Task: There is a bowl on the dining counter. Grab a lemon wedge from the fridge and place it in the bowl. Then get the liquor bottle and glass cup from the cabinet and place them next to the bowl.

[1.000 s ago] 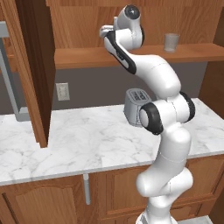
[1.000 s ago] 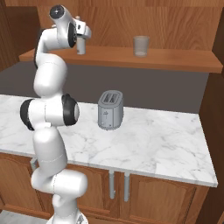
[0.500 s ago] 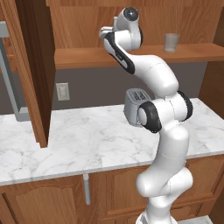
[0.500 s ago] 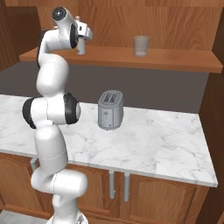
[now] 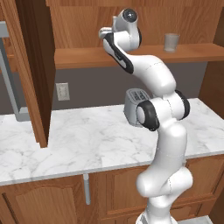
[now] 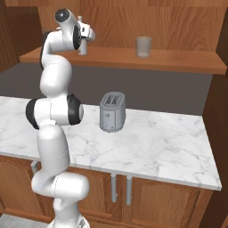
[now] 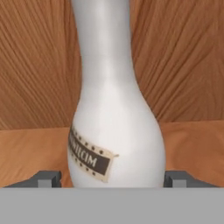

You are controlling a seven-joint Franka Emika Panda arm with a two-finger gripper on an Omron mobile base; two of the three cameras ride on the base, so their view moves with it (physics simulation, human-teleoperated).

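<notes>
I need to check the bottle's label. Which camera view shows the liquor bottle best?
The hand view: the liquor bottle stands close up between the fingers, label facing. The right base view shows a sliver beside the hand; in the left base view I cannot make it out.

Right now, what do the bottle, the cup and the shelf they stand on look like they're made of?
The liquor bottle looks like glazed ceramic or opaque glass: pale, smooth, soft sheen, with a dark paper-like label. The glass cup looks like clear greyish glass, since the wood behind shows through it. The shelf looks like reddish-brown wood with visible grain and a matte finish.
</notes>
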